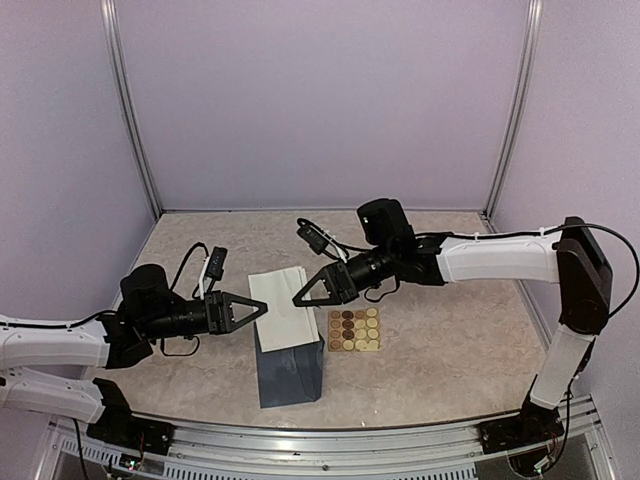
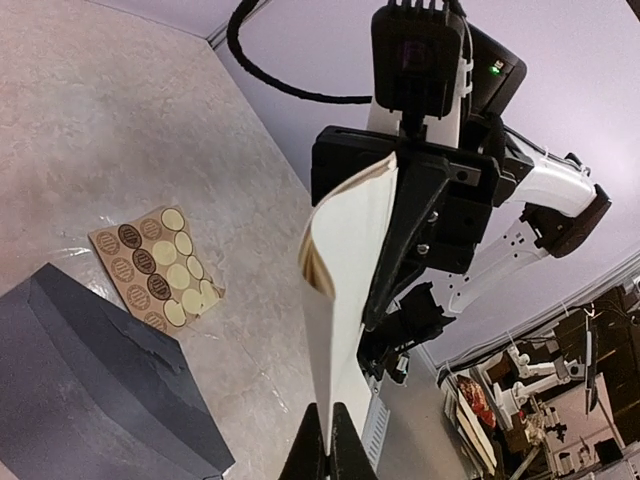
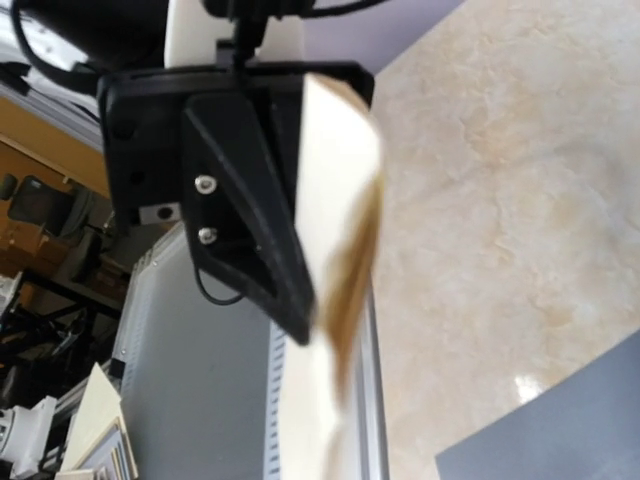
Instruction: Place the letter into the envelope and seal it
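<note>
The letter [image 1: 281, 297], white back outward and folded, hangs in the air between my two grippers. The left gripper [image 1: 262, 308] is shut on its left edge, and in the left wrist view the two fingertips [image 2: 322, 448] pinch the sheet [image 2: 345, 290] at the bottom. The right gripper [image 1: 298, 299] is shut on the opposite edge. A brown border shows at the fold [image 3: 350, 270]. The slate blue-grey envelope [image 1: 290, 371] lies flat on the table just below and in front of the letter, also seen in the left wrist view [image 2: 90, 390].
A tan sheet of round gold and brown stickers [image 1: 354, 329] lies right of the envelope, also in the left wrist view [image 2: 155, 265]. The marbled tabletop [image 1: 450, 340] is bounded by lilac walls and a metal rail [image 1: 330, 440] at the near edge.
</note>
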